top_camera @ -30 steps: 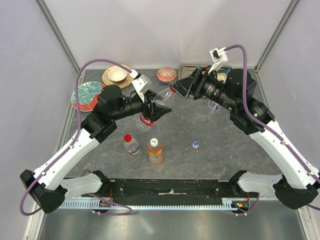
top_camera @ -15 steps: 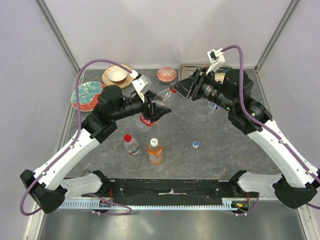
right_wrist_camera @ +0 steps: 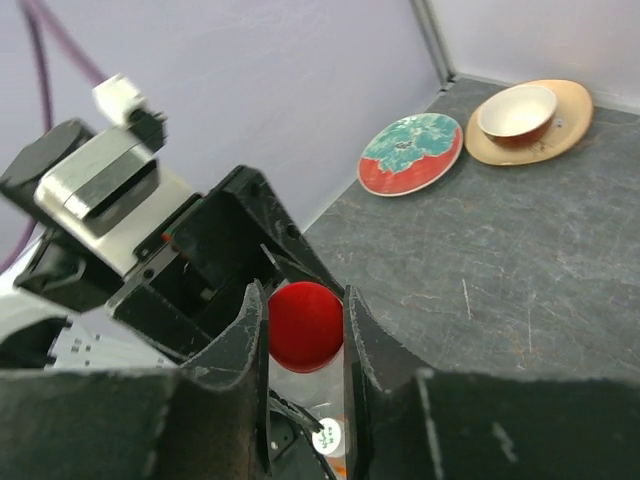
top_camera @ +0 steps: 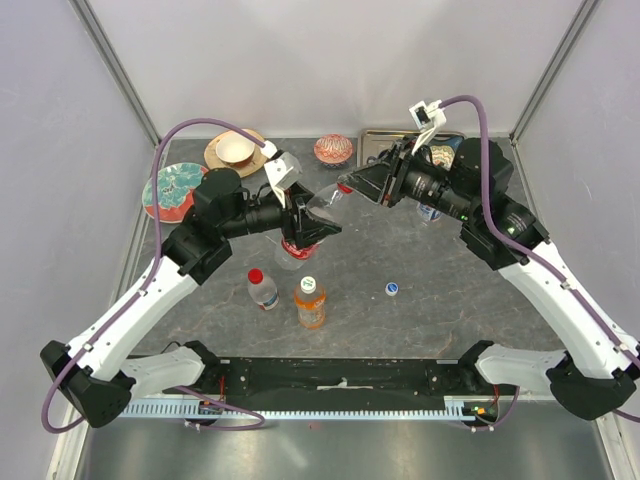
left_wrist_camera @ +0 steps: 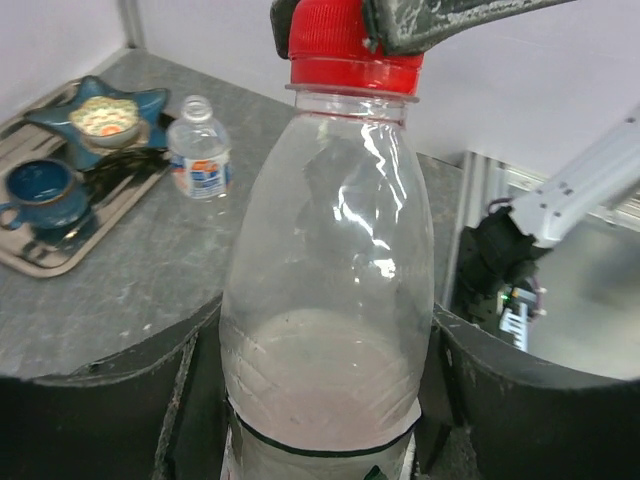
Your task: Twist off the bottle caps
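The clear plastic bottle (top_camera: 318, 205) with a red label band is held off the grey stone-look table (top_camera: 450, 300), above its middle, tilted so that its neck points up and to the right. It holds a little cloudy liquid in its lower part. The left gripper (top_camera: 298, 236) is clamped around the middle of the body, one black finger (left_wrist_camera: 100, 400) on each side of it. The red screw cap (right_wrist_camera: 305, 325) sits on the neck, and the right gripper (top_camera: 350, 186) is closed tight on it, pinching it from both sides.

From the held bottle toward the arm bases, two more bottles stand upright just beside each other: a small clear bottle with a red cap (top_camera: 262, 288) and an orange-liquid bottle with a white cap (top_camera: 310, 302). A loose white-and-blue cap (top_camera: 392, 289) lies to the right of these, apart from them. To the right of the held bottle, partly hidden under the right arm, stands a small clear bottle with a blue-and-orange label (left_wrist_camera: 200, 150); its neck appears uncapped.

Behind the held bottle is a red patterned bowl (top_camera: 333, 149). Behind and to the right lies a metal tray (left_wrist_camera: 40, 262) holding a blue mug (left_wrist_camera: 40, 190) and a blue star-shaped dish (left_wrist_camera: 100, 115). To the left are a teal-and-red plate (top_camera: 172, 190) and a tan plate (top_camera: 215, 155) carrying a white bowl (top_camera: 235, 150).
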Robot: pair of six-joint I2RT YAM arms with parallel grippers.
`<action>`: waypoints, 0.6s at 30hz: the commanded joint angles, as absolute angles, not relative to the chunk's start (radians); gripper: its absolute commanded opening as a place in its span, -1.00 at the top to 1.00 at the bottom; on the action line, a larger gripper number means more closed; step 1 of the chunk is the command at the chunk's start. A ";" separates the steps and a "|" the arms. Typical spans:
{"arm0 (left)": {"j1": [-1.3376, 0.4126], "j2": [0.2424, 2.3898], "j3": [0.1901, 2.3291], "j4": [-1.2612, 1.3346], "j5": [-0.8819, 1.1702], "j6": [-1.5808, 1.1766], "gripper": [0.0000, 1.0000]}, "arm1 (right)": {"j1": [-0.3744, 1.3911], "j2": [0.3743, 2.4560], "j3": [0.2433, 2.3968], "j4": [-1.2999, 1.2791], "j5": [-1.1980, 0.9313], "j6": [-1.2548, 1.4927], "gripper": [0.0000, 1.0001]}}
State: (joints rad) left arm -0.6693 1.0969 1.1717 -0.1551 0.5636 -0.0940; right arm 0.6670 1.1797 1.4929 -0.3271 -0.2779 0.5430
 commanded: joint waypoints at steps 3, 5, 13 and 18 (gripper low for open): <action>-0.667 1.123 1.282 0.070 1.129 -0.267 -0.08 | 0.673 1.203 1.511 -0.341 -0.599 0.374 1.00; -0.664 1.135 1.285 0.136 1.199 -0.365 -0.09 | 0.673 1.190 1.503 -0.339 -0.661 0.316 1.00; -0.657 1.167 1.256 0.472 1.370 -0.667 -0.06 | 0.672 1.120 1.440 -0.204 -0.893 0.278 1.00; -0.655 1.167 1.258 0.489 1.394 -0.675 -0.04 | 0.670 1.103 1.428 -0.192 -1.049 0.245 1.00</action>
State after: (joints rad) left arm -0.6521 1.1896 1.2011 0.2714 1.3098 -0.5781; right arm 0.6666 1.0901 1.4727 -0.1143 -0.8341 0.3115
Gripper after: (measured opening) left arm 0.632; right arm 0.340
